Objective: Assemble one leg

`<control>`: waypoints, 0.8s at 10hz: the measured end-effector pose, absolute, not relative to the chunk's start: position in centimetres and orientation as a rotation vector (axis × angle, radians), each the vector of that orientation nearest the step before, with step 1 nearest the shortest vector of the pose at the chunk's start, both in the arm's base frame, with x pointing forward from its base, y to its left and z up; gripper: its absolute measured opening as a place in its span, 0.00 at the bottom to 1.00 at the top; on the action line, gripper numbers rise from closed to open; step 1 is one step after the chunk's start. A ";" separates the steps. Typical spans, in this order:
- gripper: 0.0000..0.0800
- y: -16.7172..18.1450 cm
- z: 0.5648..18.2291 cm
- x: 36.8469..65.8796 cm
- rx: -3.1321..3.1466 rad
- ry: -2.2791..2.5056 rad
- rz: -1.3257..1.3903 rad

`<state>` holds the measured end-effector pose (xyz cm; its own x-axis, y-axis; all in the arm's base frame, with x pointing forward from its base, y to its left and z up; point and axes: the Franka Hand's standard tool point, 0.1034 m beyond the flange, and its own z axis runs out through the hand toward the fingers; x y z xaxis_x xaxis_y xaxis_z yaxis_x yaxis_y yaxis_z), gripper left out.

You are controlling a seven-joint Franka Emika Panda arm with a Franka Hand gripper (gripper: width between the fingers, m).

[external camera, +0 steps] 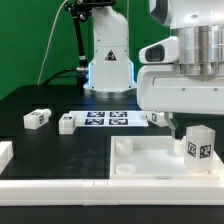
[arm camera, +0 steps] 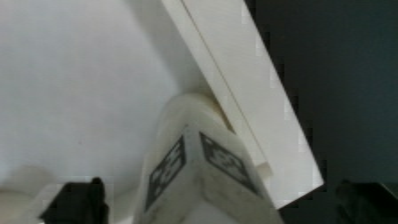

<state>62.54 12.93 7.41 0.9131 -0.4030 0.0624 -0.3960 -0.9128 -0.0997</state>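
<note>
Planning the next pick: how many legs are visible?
4. One leg at the exterior view's far left, one at each end of the marker board, one upright at far right. More may be hidden.

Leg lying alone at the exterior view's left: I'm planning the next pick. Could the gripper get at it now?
Probably yes: that leg lies alone on the black table, nothing over or against it. The gripper sits far off, at an upright leg.

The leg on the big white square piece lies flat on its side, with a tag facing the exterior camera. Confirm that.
One detail is wrong. The leg on the big white square piece stands upright on its end and does not lie flat on its side. A tag on it does face the camera. The exterior view shows this.
</note>
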 end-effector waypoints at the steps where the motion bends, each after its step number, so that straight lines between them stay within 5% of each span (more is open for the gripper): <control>1: 0.81 12.9 7.5 62.5 -3.027 0.448 -0.124; 7: 0.81 12.5 7.6 62.5 -3.079 -0.114 -0.122; 8: 0.66 12.5 7.6 62.5 -3.079 -0.114 -0.121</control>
